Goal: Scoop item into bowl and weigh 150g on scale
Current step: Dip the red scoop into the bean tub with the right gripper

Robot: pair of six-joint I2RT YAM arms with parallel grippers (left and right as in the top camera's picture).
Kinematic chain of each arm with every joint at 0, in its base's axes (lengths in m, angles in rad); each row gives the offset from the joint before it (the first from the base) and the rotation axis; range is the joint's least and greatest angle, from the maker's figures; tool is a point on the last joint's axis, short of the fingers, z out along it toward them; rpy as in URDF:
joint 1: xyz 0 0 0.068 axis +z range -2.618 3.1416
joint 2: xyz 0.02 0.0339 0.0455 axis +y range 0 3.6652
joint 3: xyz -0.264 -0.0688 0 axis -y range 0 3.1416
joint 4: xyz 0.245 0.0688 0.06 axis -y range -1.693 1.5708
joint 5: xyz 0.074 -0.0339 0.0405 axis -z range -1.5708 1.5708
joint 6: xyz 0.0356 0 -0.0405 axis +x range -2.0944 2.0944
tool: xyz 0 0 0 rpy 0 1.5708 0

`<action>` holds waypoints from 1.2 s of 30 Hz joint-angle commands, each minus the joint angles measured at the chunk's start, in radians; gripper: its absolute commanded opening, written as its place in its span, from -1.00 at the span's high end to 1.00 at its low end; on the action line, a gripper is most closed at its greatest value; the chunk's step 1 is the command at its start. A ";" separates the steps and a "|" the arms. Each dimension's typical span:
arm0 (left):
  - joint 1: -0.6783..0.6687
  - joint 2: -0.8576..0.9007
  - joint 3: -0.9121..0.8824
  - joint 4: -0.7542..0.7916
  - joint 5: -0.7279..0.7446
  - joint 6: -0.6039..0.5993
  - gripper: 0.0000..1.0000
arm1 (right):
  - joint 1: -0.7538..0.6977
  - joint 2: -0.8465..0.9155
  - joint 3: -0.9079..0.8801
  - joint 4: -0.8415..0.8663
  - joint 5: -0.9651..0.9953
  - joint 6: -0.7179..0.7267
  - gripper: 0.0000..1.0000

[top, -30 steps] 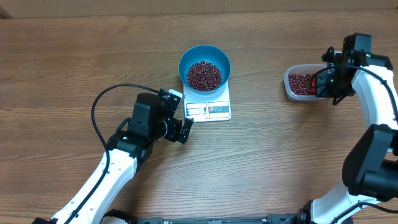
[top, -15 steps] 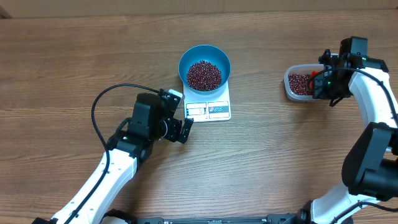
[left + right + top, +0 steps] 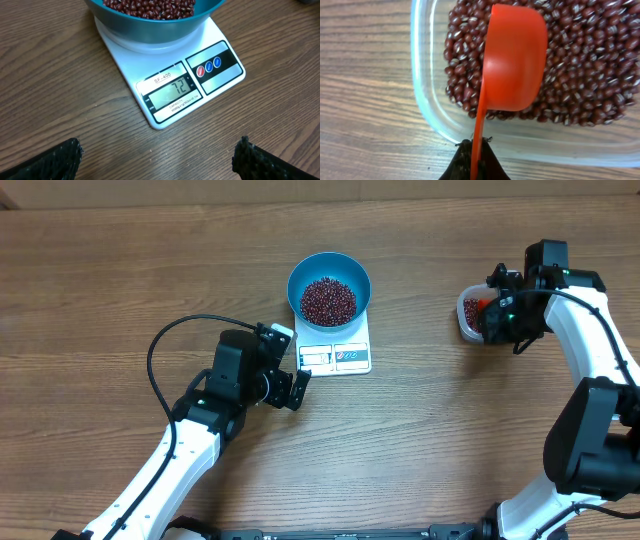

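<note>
Left of the small flat white rectangular scale [image 3: 335, 345], the brown wooden surface [image 3: 120, 270] lies partly under the left arm. The left pincer [image 3: 290, 362], jaws spread wide, stands just beside the scale's display end. The round bright blue bowl [image 3: 292, 285] covers the scale's far half. Right of the scale, open surface runs to the clear plastic tub [image 3: 461, 315], where the right pincer [image 3: 497, 315] clamps an orange plastic scoop [image 3: 512, 60] over the tub's mouth.

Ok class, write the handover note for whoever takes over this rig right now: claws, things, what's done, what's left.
The left claw is open and empty, beside the scale.
The right claw is shut on the scoop handle, scoop over the beans in the tub.
The bowl sits on the scale, part-filled with beans; the display reads 72.
Done: roughly half the weight.
Left: scoop more beans into the bowl until it shows 150.
</note>
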 commanded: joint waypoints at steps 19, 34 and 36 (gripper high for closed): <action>-0.002 0.006 -0.004 0.001 -0.006 -0.010 -0.99 | -0.123 0.003 -0.006 0.039 -0.283 0.233 0.93; -0.002 0.006 -0.004 0.001 -0.006 -0.010 -0.99 | -0.255 0.003 -0.006 0.034 -0.526 0.222 0.93; -0.002 0.006 -0.004 0.001 -0.006 -0.010 -0.99 | -0.277 0.003 -0.006 0.026 -0.580 0.190 0.93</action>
